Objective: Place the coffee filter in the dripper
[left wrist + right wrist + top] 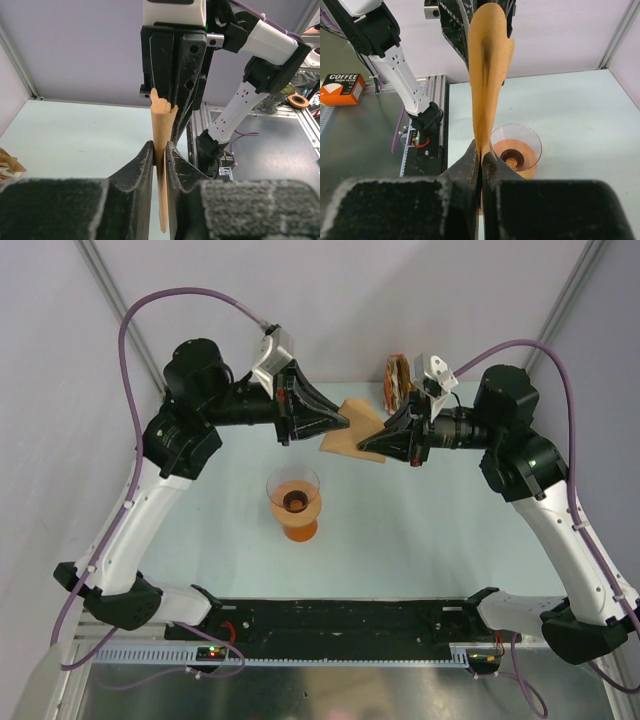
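Observation:
The coffee filter (352,428), a thin tan paper cone, hangs in the air between both grippers at the back of the table. My left gripper (340,423) is shut on its left edge and my right gripper (366,448) is shut on its right edge. In the left wrist view the filter (161,125) stands edge-on between the closed jaws of the left gripper (159,150). In the right wrist view the filter (487,75) rises from the closed right gripper (481,159). The peach-orange dripper (294,498) stands on the table, nearer than the filter and to its left; it also shows in the right wrist view (520,145).
An upright bundle of brown-and-orange papers (397,380) stands at the back, just behind the right gripper. An orange coffee filter box (341,89) lies off the table on the metal bench. White walls close the back and sides.

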